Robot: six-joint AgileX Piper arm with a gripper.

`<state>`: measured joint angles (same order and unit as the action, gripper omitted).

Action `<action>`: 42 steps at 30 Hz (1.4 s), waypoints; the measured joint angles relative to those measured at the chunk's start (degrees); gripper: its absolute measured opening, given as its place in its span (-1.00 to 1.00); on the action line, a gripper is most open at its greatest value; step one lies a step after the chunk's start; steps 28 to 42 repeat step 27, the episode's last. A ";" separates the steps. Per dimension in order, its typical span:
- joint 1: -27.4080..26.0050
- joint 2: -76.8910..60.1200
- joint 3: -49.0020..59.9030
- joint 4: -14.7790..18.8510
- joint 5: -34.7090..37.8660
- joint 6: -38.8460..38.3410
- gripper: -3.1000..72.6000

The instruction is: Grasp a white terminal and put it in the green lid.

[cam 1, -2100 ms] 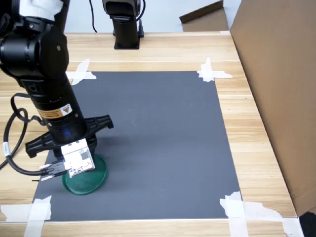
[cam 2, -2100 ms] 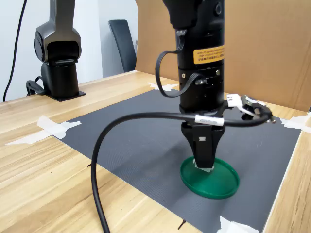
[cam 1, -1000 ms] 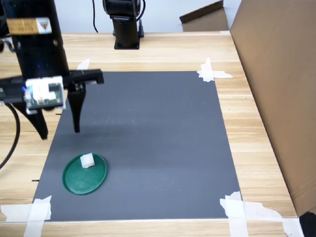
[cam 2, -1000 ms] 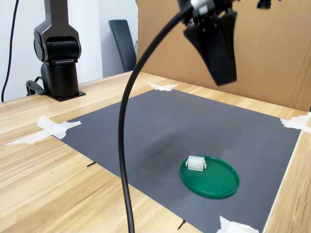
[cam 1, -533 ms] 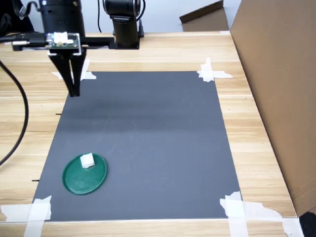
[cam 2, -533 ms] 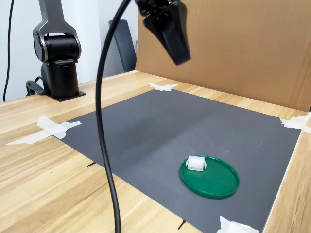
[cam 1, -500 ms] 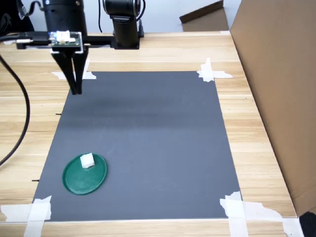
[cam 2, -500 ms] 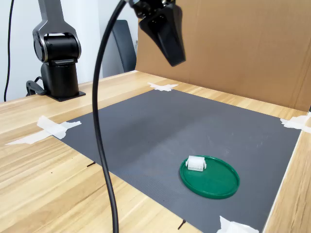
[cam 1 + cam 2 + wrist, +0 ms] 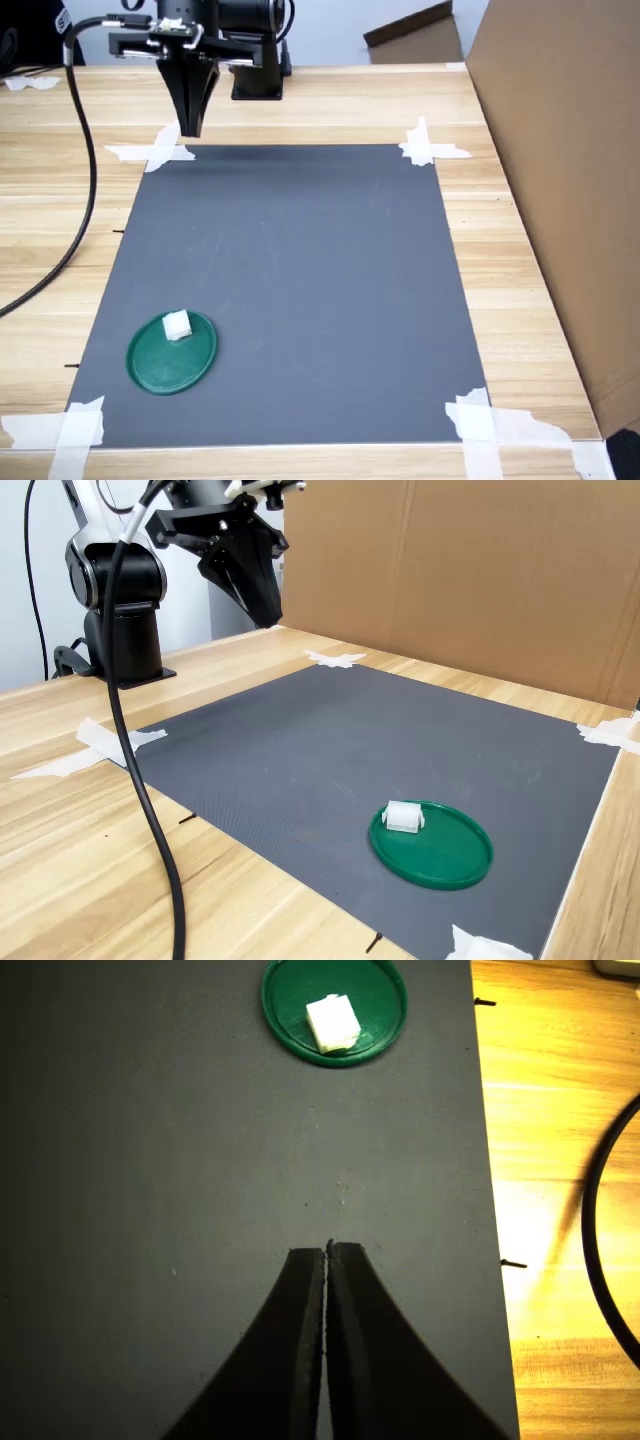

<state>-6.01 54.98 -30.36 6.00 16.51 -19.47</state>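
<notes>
The green lid (image 9: pixel 171 353) (image 9: pixel 432 844) (image 9: pixel 334 1008) lies on the grey mat near its front corner at the first exterior view's left. The white terminal (image 9: pixel 177 324) (image 9: pixel 403 817) (image 9: pixel 332 1022) rests inside the lid, close to its rim. My gripper (image 9: pixel 191 128) (image 9: pixel 271 618) (image 9: pixel 328 1247) hangs high over the mat's far corner, well away from the lid. Its two black fingers press together with nothing between them in the wrist view.
The grey mat (image 9: pixel 300 280) is taped to a wooden table with white tape strips (image 9: pixel 430 148) at its corners. A tall cardboard wall (image 9: pixel 560 180) lines the first exterior view's right. The arm's black base (image 9: pixel 255 60) stands behind the mat, and a black cable (image 9: pixel 140 780) droops over the table.
My gripper has drawn back from above the lid to the mat's far corner and its fingers have come together. The terminal stays in the lid.
</notes>
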 joint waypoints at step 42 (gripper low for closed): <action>0.00 -42.11 30.11 0.25 0.41 2.93 -0.99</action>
